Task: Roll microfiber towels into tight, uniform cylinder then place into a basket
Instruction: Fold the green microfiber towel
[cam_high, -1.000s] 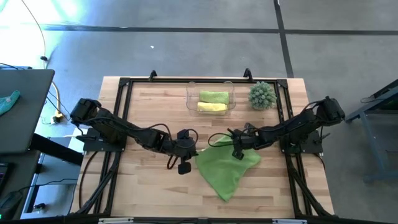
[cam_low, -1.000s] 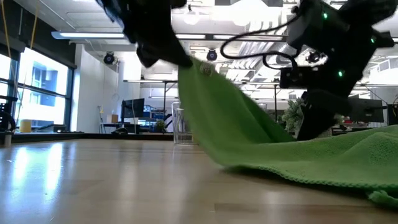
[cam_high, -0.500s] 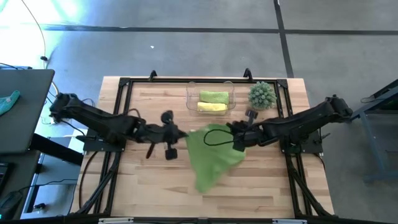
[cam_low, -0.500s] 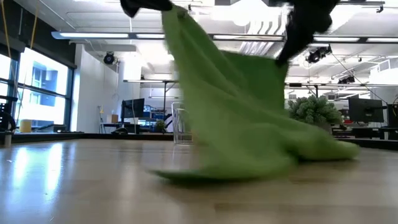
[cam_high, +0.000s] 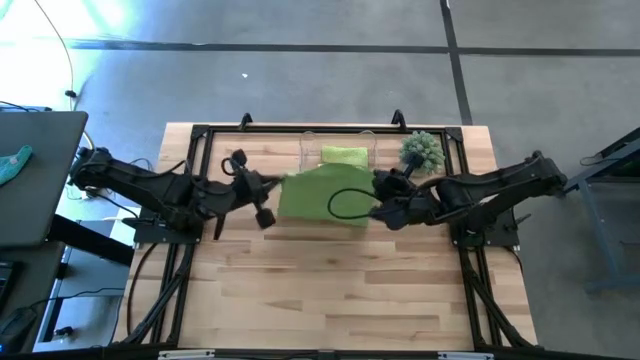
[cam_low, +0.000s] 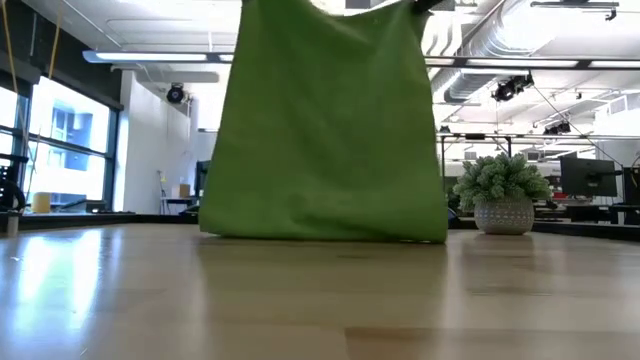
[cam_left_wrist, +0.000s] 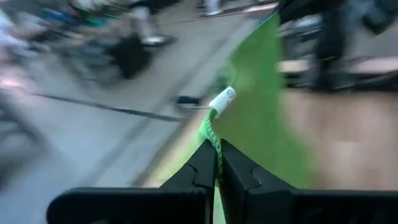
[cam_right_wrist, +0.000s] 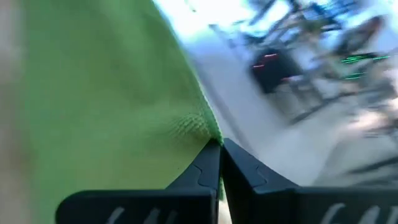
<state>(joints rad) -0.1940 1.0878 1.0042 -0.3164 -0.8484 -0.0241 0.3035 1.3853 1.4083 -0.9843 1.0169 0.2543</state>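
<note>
A lime green microfiber towel (cam_high: 320, 195) hangs spread as a flat sheet (cam_low: 325, 120) between my two grippers, above the table's far middle. My left gripper (cam_high: 275, 187) is shut on one upper corner and my right gripper (cam_high: 375, 205) on the other. The towel's lower edge (cam_low: 320, 236) reaches down to about table level; whether it touches the wood, I cannot tell. Behind it stands the clear basket (cam_high: 308, 142), with a rolled green towel (cam_high: 345, 155) inside. The hanging towel partly covers the basket. My left gripper pinches the towel's upper corner (cam_left_wrist: 213, 127) between its two fingers, just below a small white tag (cam_left_wrist: 222, 99). The cloth hangs down from the fingers and is stretched toward the other arm. My right gripper pinches the opposite upper corner (cam_right_wrist: 208, 134) at its hemmed edge between its two fingers. The sheet hangs flat below it.
A spiky green potted plant (cam_high: 422, 152) stands at the far right, close to my right arm. A black frame (cam_high: 200, 135) runs around the wooden table. The near half of the table (cam_high: 340, 290) is bare wood.
Both grippers have risen and gone toward the table's far edge, the left one also toward the left edge, so they stand farther apart. The towel, which lay partly spread on the table with one corner already held up by my left gripper, has been lifted and spread out and now hangs as a flat sheet between them.
</note>
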